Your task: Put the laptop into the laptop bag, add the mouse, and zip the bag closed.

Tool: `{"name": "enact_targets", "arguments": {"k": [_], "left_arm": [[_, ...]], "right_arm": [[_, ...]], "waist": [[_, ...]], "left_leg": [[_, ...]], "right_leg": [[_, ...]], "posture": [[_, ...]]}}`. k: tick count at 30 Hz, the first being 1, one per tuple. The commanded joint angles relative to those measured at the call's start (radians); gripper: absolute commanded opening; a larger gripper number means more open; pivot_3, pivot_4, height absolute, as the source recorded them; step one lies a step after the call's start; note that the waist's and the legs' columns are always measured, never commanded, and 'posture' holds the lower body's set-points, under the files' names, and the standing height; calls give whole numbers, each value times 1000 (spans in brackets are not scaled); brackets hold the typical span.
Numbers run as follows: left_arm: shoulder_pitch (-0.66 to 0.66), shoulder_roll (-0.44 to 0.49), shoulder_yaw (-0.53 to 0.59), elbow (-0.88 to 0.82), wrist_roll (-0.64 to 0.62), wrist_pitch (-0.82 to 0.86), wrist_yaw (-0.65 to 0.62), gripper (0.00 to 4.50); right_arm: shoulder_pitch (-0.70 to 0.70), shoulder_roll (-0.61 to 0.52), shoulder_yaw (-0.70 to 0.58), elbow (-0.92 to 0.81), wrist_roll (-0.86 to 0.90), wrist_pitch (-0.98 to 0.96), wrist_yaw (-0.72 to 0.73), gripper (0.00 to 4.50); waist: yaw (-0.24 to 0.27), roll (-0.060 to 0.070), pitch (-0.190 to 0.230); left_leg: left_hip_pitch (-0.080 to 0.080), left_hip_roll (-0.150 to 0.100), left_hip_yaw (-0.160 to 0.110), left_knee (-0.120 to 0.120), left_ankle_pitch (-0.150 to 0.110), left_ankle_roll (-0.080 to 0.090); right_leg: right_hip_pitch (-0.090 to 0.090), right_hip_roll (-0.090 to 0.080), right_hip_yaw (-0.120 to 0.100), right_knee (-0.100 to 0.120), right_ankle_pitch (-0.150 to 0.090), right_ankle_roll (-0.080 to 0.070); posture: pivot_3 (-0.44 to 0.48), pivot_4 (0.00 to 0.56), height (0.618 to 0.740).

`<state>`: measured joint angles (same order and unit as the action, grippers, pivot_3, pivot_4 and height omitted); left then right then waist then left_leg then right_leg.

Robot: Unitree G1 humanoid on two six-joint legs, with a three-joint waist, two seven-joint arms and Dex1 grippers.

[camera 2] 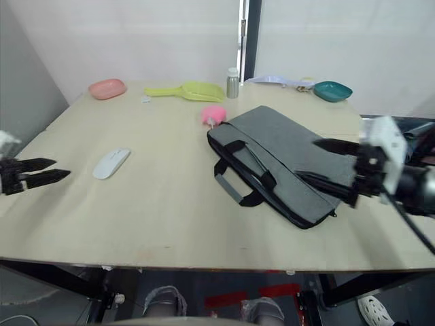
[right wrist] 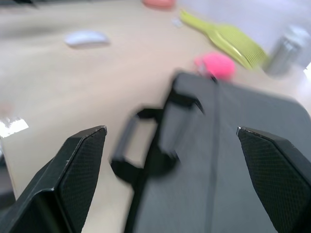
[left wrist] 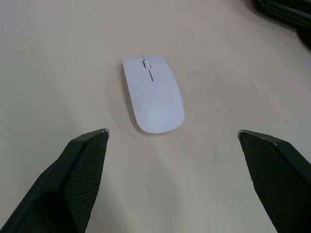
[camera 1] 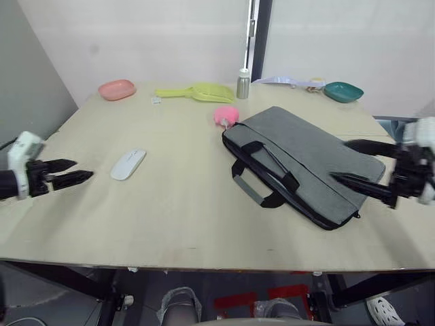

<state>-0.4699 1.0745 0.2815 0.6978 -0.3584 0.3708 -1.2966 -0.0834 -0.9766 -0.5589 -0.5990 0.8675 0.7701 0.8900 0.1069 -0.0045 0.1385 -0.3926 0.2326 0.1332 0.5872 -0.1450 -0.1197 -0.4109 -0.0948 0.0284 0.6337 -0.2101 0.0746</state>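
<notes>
While the left end effector [camera 1: 80,171] hovers with its fingers spread and empty at the counter's [camera 1: 177,217] left edge, the white mouse [camera 1: 128,164] lies flat just beyond its tips, apart from them. Further right, the grey laptop bag [camera 1: 306,166] lies flat and angled, its black handles [camera 1: 262,180] toward the near edge and a pink plush toy [camera 1: 227,115] just beside its far corner; the laptop may be inside, but I cannot tell. At the right, the right end effector [camera 1: 355,162] is spread wide and empty over the bag's right end.
</notes>
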Motion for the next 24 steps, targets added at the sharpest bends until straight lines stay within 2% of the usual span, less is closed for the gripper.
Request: {"name": "enact_targets", "arguments": {"k": [1, 4, 8, 18, 24], "left_arm": [[-69, -43, -27, 41, 55, -117, 75, 4500], [-122, -85, -49, 109, 97, -172, 147, 4500], [-198, -132, -76, 214, 149, -235, 231, 4500], [-310, -266, -114, 276, 177, -211, 264, 4500], [-370, -299, -155, 368, 245, -240, 361, 4500]], "right_arm": [[-149, 18, 141, -74, 39, 45, -147, 4485], [-287, 50, 217, -95, 105, 87, -241, 4485], [-395, 83, 247, -136, 242, 118, -330, 4485], [-402, 79, 284, -164, 317, 115, -423, 4485], [-397, 80, 294, -173, 333, 104, -447, 4485]], "waist": [[0, 0, 0], [0, 0, 0], [1, -1, 0], [19, -1, -1], [16, -1, -1]], "left_leg": [[0, 0, 0, 1, 0, 0], [0, 0, -1, 1, 0, 0], [-2, 0, -2, 1, 0, -1], [-6, -1, -6, 4, 0, -2], [-6, -1, -6, 5, 0, -2]], "right_leg": [[1, 0, 0, 0, 0, 0], [1, 0, 0, 0, 0, 0], [0, 0, -1, 0, 0, 0], [0, 0, -4, 2, 0, 0], [0, 0, -3, 3, 0, 0]], "posture": [[0, 150, 740], [0, 150, 740], [0, 150, 740], [0, 150, 740], [0, 150, 740]]}}
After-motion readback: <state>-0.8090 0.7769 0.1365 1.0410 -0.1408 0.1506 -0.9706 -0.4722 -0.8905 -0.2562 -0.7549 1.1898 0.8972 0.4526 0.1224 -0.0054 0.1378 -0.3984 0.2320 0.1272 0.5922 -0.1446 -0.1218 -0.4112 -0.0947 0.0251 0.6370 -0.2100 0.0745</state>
